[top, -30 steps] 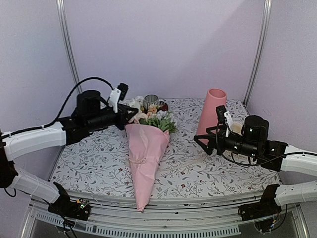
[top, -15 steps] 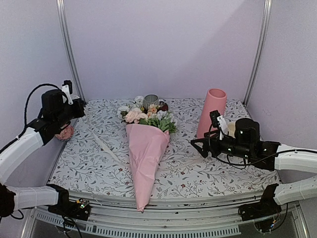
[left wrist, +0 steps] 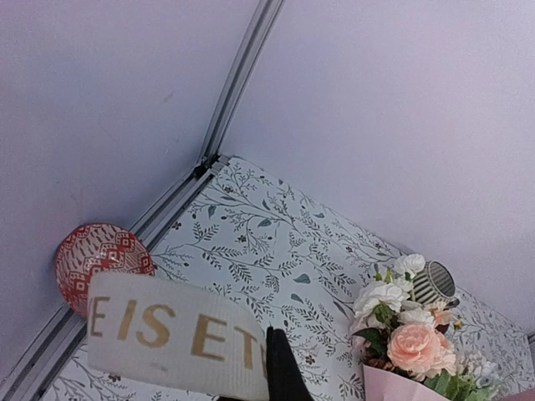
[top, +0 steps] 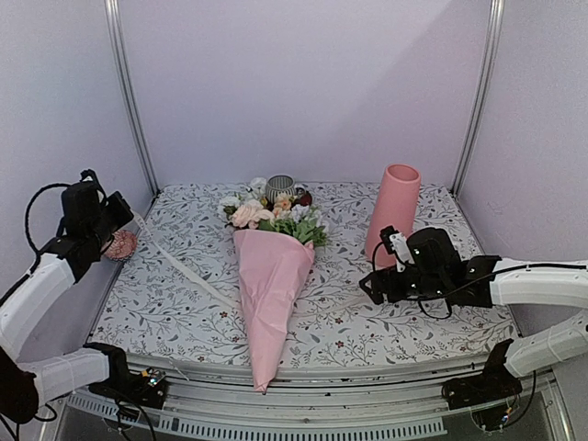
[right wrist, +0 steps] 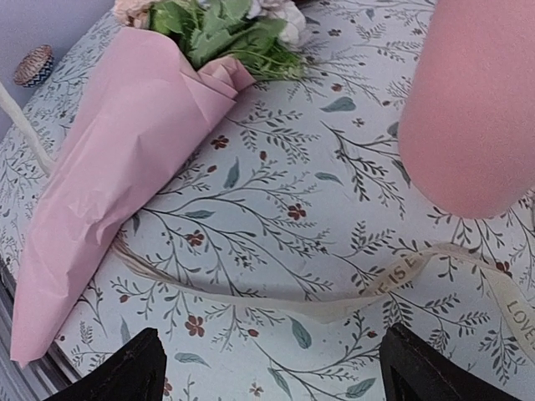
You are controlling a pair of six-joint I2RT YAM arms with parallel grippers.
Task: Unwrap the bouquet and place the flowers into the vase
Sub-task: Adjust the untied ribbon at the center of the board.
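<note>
The bouquet lies in mid-table, its pale pink paper cone (top: 271,285) pointing toward me and the flowers (top: 271,213) at the far end. A cream ribbon (top: 179,266) with gold letters runs from the cone up to my left gripper (top: 119,209), which is raised at the far left and shut on it. In the left wrist view the ribbon (left wrist: 167,334) crosses beside one dark finger (left wrist: 284,372). The tall pink vase (top: 395,211) stands upright at the back right. My right gripper (top: 375,276) hovers open, low in front of it, over a ribbon (right wrist: 334,305) lying loose on the table.
A red patterned bowl (top: 119,245) sits at the table's left edge beneath my left arm. Just behind the flowers stands a striped grey cup (top: 280,186). The pink cone (right wrist: 109,184) fills the left of the right wrist view, and the vase (right wrist: 472,109) looms at upper right.
My left arm has swung from beside the flowers to the far left, drawing the ribbon out with it. The right gripper has moved lower and slightly left.
</note>
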